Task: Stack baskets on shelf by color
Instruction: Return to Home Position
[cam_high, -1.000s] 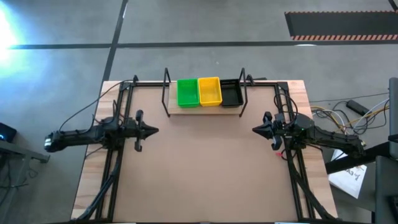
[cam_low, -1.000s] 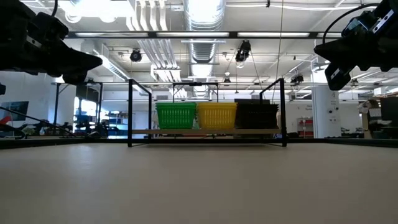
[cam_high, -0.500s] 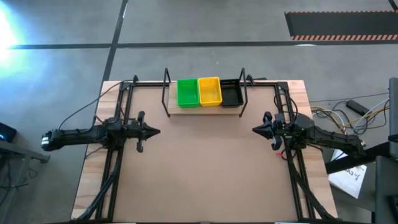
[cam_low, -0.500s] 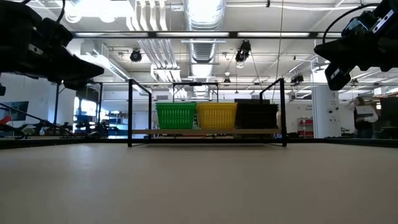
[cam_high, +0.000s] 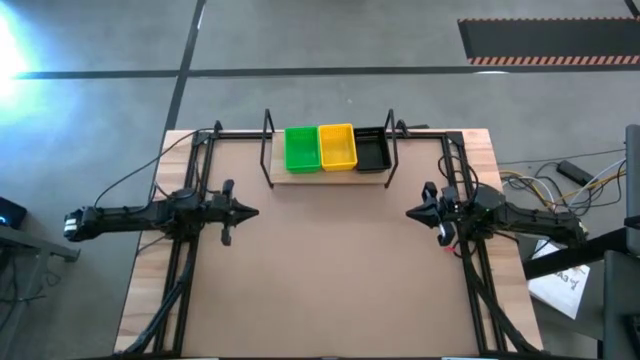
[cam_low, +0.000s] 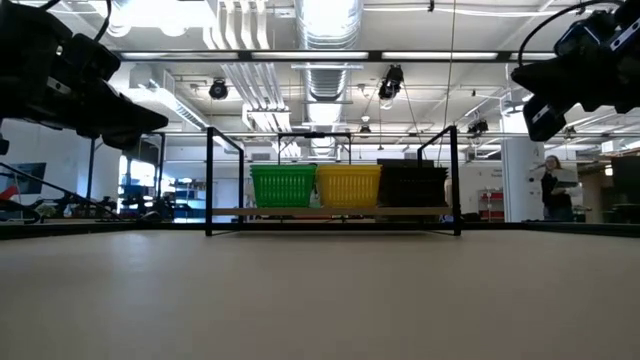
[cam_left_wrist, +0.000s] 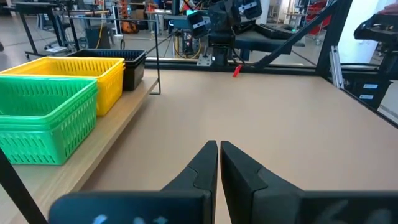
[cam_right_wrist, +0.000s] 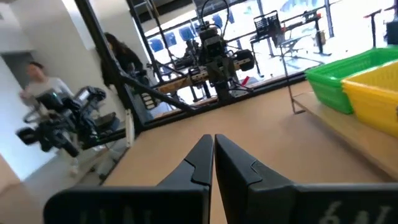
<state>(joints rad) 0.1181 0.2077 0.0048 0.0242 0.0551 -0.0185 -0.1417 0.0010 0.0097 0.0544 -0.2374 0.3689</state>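
Meanwhile the left gripper (cam_high: 251, 211), fingers closed, has stayed nearly still; the right gripper (cam_high: 409, 212) is likewise closed.

The left arm (cam_high: 130, 215) reaches in level from the tabletop's left side, and the left gripper (cam_high: 248, 211) points straight inward toward the middle, raised clear of the surface. Its jaws are pressed together, with only a hairline slit between them in the left wrist view (cam_left_wrist: 218, 145). The right arm (cam_high: 520, 220) mirrors it from the right side, and the right gripper (cam_high: 411, 211) faces the left one, well apart from it. Its jaws are likewise closed tip to tip (cam_right_wrist: 213, 137). In the low view both grippers hang high, left (cam_low: 158, 118) and right (cam_low: 522, 76).
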